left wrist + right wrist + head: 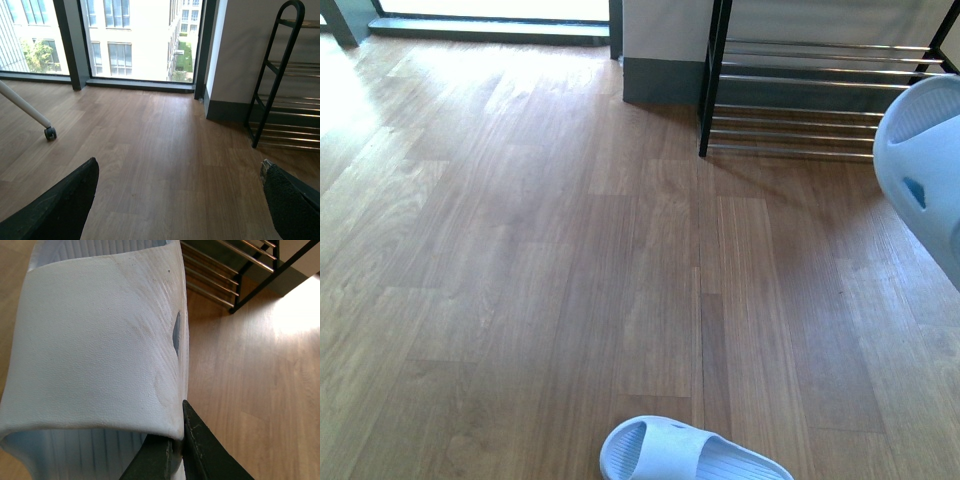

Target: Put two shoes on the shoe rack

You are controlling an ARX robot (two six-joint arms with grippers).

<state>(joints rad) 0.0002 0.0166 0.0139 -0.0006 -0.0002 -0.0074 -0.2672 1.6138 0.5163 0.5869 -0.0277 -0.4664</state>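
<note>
Step in hand: by my reading, the first of the two shoes is being carried to the rack; neither shoe is on it yet.
Right end effector: the right end effector has its black fingers clamped together on the edge of the broad strap of a pale blue foam slide slipper.
Held shoe: in the front view the pale blue foam slide slipper hangs clear of the brown wood-plank floor at the right edge, near the rack's right end but not touching it.
Shoe rack: the low shoe rack with black metal side frames and shiny chrome rods stands against the wall, far right of centre; no shoe shows on the tiers in view.
Other shoe: a second pale blue slide slipper lies flat on the floor close to the robot, well apart from the rack.
Left end effector: the left end effector has its dark fingers spread wide with only floor between them; it holds nothing.
Next move: the held slipper needs bringing forward over a tier, sole levelled across several rods, then lowered before the fingers part.
Risk: gripped by one strap edge, it may swing or tilt, and a narrow part could slip between the rods.
</note>
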